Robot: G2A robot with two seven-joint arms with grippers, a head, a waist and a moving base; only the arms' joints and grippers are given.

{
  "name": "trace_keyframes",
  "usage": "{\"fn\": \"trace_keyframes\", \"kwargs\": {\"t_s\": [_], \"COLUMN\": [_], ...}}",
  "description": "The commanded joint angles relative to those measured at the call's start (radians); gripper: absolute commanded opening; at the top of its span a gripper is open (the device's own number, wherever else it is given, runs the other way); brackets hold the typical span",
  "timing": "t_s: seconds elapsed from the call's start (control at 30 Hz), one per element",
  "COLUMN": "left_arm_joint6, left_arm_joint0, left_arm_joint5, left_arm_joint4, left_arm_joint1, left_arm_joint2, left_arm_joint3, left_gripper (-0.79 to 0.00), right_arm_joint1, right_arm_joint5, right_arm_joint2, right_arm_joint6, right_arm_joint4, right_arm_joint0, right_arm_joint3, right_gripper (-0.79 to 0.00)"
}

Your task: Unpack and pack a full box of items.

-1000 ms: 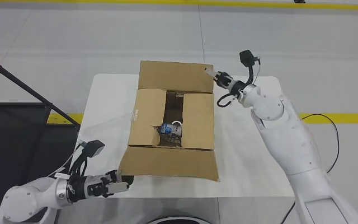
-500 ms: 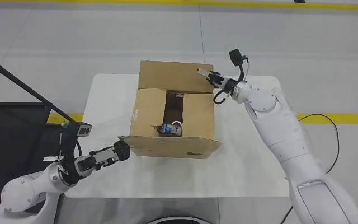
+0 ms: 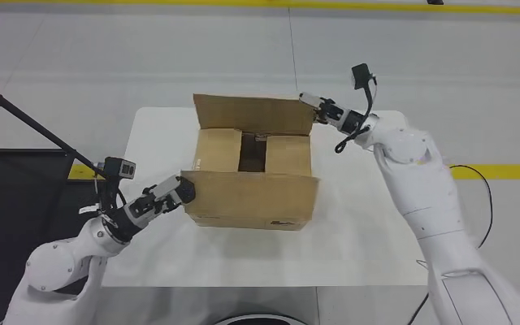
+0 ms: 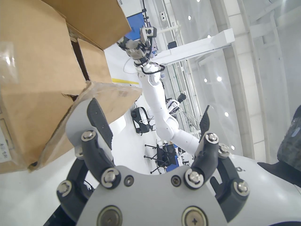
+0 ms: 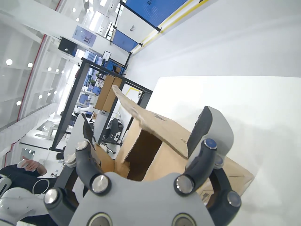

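Rising off the desk (image 3: 366, 236), the near flap (image 3: 248, 199) of the cardboard box (image 3: 213, 150) is now standing upright. The left fingers (image 3: 183, 191) have come up from the desk's near corner to that flap's end, and the far flap (image 3: 252, 114) is tipping up too.

From the top, the box is sitting mid-desk with its two side flaps folded in around a dark slot (image 3: 252, 152). The right fingers (image 3: 309, 100) are hovering at the far flap's corner. A black frame (image 3: 36, 130) is standing beside the desk on the left arm's side.

From the left wrist, the left fingers (image 4: 100, 121) are spreading wide and gripping nothing, with one pad lying against the near flap's (image 4: 110, 99) ragged edge. The right arm (image 4: 155, 95) is showing beyond the box.

From the right wrist, the right fingers (image 5: 200, 128) are likewise hanging released, with the far flap (image 5: 152, 123) running between them. A black rack (image 5: 94, 95) holding cartons is standing behind.
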Motion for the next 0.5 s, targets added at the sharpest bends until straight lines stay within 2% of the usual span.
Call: {"fn": "trace_keyframes", "kwargs": {"t_s": [0.0, 0.23, 0.47], "left_arm_joint6": [0.034, 0.11, 0.17], "left_arm_joint0": [-0.012, -0.064, -0.119], "left_arm_joint5": [0.014, 0.063, 0.106], "left_arm_joint4": [0.031, 0.13, 0.247], "left_arm_joint1": [-0.001, -0.002, -0.003], "left_arm_joint2": [0.019, 0.086, 0.158], "left_arm_joint3": [0.002, 0.018, 0.042], "left_gripper": [0.0, 0.0, 0.0], "right_arm_joint1": [0.01, 0.045, 0.064], "right_arm_joint5": [-0.013, -0.002, 0.097], "right_arm_joint2": [0.032, 0.12, 0.125], "right_arm_joint6": [0.064, 0.281, 0.34], "right_arm_joint4": [0.045, 0.151, 0.086], "right_arm_joint0": [-0.021, -0.094, -0.144], "right_arm_joint3": [-0.026, -0.129, -0.231], "right_gripper": [0.0, 0.0, 0.0]}}
